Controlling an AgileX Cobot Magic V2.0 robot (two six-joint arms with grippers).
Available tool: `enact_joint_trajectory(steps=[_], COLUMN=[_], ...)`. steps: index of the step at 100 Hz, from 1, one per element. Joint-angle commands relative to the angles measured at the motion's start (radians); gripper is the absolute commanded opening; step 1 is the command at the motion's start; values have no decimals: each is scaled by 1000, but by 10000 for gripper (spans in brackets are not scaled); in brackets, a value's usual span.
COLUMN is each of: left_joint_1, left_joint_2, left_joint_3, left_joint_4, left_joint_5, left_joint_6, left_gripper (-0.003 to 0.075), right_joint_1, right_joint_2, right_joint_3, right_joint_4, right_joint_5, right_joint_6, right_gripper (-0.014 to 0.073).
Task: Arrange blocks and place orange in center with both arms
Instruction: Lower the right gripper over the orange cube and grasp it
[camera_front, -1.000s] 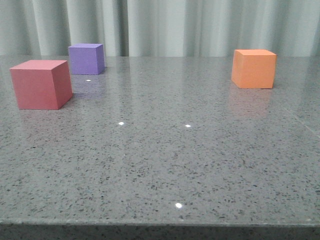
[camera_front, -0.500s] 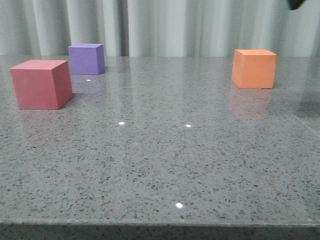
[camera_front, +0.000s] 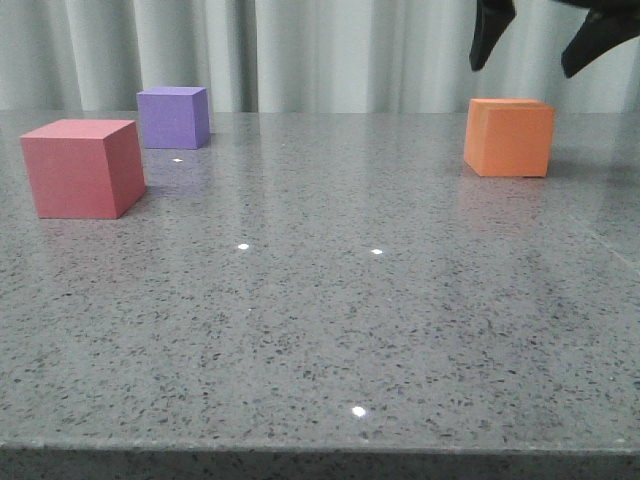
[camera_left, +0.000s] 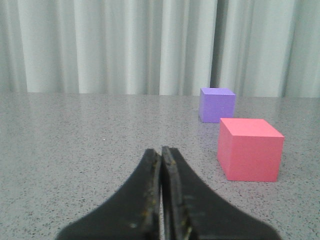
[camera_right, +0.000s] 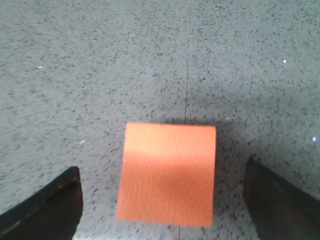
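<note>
Hovering over the orange cube (camera_front: 508, 137), the right gripper (camera_front: 540, 42) is spread wide, one finger showing on each side of the cube from the front camera. The cube is sitting far right on the table (camera_front: 330, 330), resting flat, untouched. From the right wrist camera the cube (camera_right: 168, 172) is lying between the two fingertips (camera_right: 47, 205), with clear gaps on both sides — it is sitting a bit nearer one finger than the other, and its edges are looking very slightly skewed to the finger line.

Doing the grasp well likely means:
- centring first, so both gaps match before descending
- squaring the wrist to the cube's faces, so the pads are landing flat rather than on an edge
- dropping straight down, fingers kept apart until they are well below the top face — closing high risks the cube tipping or squirting out
- closing gently; matte faces should be gripping fine

The left gripper (camera_left: 161, 200) is clamped shut on nothing, low over the table. The red cube (camera_front: 82, 167) and the purple cube (camera_front: 173, 117) are sitting far left, purple behind red, apart from each other. The middle of the table is where orange needs to go, so the lift needs only modest height before travelling leftward.
</note>
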Motion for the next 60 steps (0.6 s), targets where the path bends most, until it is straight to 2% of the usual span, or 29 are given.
enact_joint_trajectory(steps=[1, 15, 36, 60], left_joint_1=[4, 4, 4, 4], left_joint_2=[-38, -38, -38, -38], left_joint_3=[43, 43, 43, 43], left_joint_4=[-8, -8, -8, -8], left_joint_5=[-80, -80, -80, -80], left_joint_6=[2, 2, 2, 2], left_gripper=[-20, -20, -20, -20], right_joint_1=[0, -1, -1, 41], right_joint_2=[1, 52, 69, 49], right_joint_3=[-57, -62, -64, -145], right_joint_4=[-44, -51, -28, 29], right_joint_5=[-44, -55, -44, 20], right_joint_6=[-6, -6, -6, -5], right_gripper=[643, 625, 412, 402])
